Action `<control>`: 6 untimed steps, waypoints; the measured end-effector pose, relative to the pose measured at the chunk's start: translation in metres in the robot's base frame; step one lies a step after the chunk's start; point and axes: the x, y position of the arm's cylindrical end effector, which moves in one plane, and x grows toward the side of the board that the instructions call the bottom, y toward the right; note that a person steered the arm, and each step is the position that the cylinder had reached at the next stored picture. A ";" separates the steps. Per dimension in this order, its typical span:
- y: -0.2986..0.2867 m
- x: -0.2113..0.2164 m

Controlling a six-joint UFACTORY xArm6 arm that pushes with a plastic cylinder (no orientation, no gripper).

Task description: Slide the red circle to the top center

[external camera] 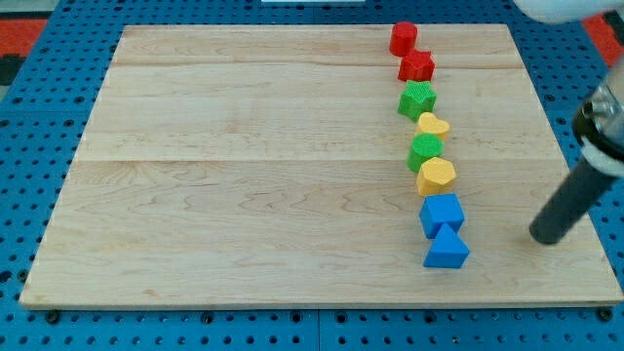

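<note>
The red circle (403, 38) sits near the view's top, right of centre, at the head of a column of blocks. Below it come a red star-like block (416, 66), a green block (417, 99), a yellow heart (433, 125), a second green block (425, 151), a yellow hexagon (436, 176), a blue cube (441, 214) and a blue triangle (447, 248). My tip (544, 235) rests on the board at the view's lower right, well right of the blue blocks and far below the red circle.
The wooden board (244, 175) lies on a blue perforated table (29, 136). The arm's body enters from the view's right edge.
</note>
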 end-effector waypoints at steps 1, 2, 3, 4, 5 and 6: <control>0.000 -0.054; 0.000 -0.109; -0.003 -0.162; 0.021 -0.182; 0.020 -0.245; 0.002 -0.302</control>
